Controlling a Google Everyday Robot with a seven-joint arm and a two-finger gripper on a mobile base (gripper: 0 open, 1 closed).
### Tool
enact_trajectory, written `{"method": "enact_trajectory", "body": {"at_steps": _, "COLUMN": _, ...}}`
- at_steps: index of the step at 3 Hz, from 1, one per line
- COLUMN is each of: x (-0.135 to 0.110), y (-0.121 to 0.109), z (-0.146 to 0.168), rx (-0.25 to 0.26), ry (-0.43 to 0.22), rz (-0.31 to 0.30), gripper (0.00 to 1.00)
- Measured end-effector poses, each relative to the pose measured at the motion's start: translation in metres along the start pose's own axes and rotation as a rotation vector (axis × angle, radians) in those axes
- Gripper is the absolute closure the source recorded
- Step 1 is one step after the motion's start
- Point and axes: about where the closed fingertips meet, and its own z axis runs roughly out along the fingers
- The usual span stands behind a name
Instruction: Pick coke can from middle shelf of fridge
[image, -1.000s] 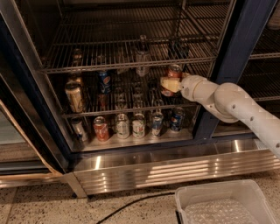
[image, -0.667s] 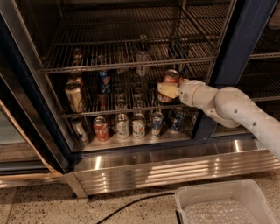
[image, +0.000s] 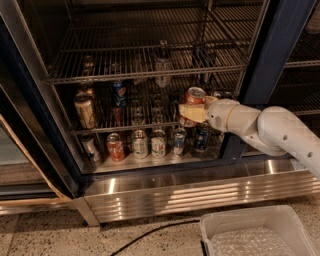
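The coke can (image: 193, 97), red with a silver top, is tilted at the right end of the middle shelf (image: 125, 129) of the fridge (image: 270, 60). My gripper (image: 192, 113) reaches in from the right on a white arm and is shut on the can, with a pale finger (image: 190, 114) across its lower body. The can sits at the shelf's front rail, and its base shows below the finger.
A blue Pepsi can (image: 119, 93) and a tan can (image: 85, 111) stand at the left of the middle shelf. Several cans (image: 150, 145) line the fridge floor below. A bottle (image: 162, 65) stands below the upper rack. A white bin (image: 255, 235) and a black cable (image: 150, 232) lie on the floor.
My gripper and the can in it have moved left, toward the front of the shelf. The other cans have not moved.
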Motion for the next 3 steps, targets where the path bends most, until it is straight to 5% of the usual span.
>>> {"method": "enact_trajectory", "body": {"at_steps": 2, "x": 0.005, "y": 0.03, "z": -0.065, "rx": -0.102, "ry": -0.049, "rz": -0.022, "gripper": 1.0}}
{"method": "enact_trajectory", "body": {"at_steps": 3, "x": 0.005, "y": 0.03, "z": -0.065, "rx": -0.102, "ry": -0.049, "rz": -0.022, "gripper": 1.0}}
